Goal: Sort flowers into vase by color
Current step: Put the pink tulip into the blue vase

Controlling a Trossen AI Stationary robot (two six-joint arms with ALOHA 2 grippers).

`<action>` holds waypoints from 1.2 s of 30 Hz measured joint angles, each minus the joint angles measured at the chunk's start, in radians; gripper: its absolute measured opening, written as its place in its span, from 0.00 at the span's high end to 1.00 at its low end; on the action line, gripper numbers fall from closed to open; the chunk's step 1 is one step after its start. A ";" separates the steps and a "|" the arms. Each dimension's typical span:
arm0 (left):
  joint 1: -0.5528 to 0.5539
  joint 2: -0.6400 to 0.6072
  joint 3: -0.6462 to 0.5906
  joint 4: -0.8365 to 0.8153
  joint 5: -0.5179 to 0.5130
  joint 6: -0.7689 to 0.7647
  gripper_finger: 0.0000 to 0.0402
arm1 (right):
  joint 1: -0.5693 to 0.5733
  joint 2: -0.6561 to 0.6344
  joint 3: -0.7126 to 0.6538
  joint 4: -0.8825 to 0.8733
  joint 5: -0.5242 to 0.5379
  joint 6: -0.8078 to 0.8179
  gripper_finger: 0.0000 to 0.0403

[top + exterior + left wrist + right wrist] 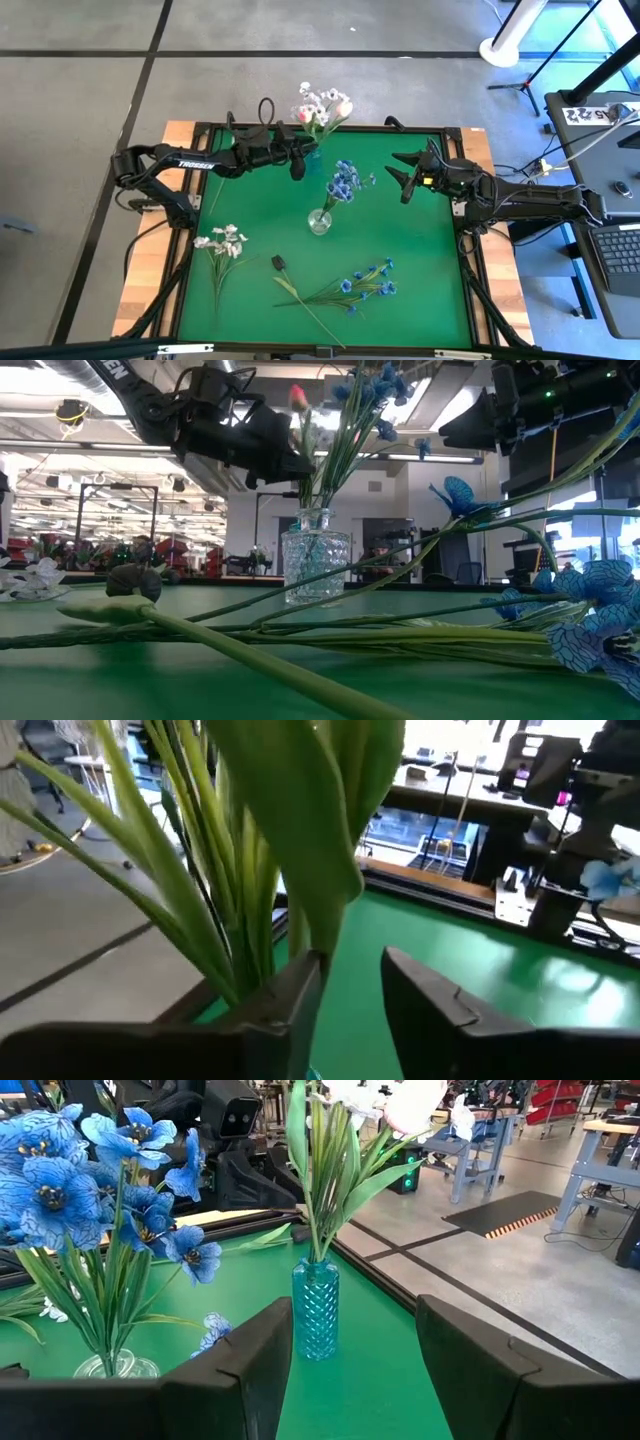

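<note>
Hovering beside the teal vase (pixel 315 1308), the left gripper (pixel 297 160) has its fingers apart, holding nothing. It should back away slowly, sparing the stems (pixel 215 890). The right gripper (pixel 405 175) waits, fingers wide.

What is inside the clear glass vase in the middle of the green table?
The clear glass vase holds a spray of blue flowers on green stems, leaning toward the right pincer. Whether it also holds water, the pictures do not show.
</note>
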 joint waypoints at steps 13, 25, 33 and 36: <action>-0.049 -0.187 -0.001 -0.289 -0.088 0.016 0.50 | 0.000 0.000 0.000 0.007 0.000 0.000 0.48; -0.055 -0.213 -0.001 -0.354 -0.099 -0.014 0.48 | 0.000 0.000 0.000 0.049 0.000 0.000 0.48; -0.034 -0.214 -0.001 -0.385 -0.098 -0.035 0.48 | 0.000 0.000 0.000 0.049 0.000 0.000 0.48; -0.035 -0.219 -0.001 -0.446 -0.103 -0.034 0.48 | 0.000 0.000 0.000 0.049 0.000 0.000 0.48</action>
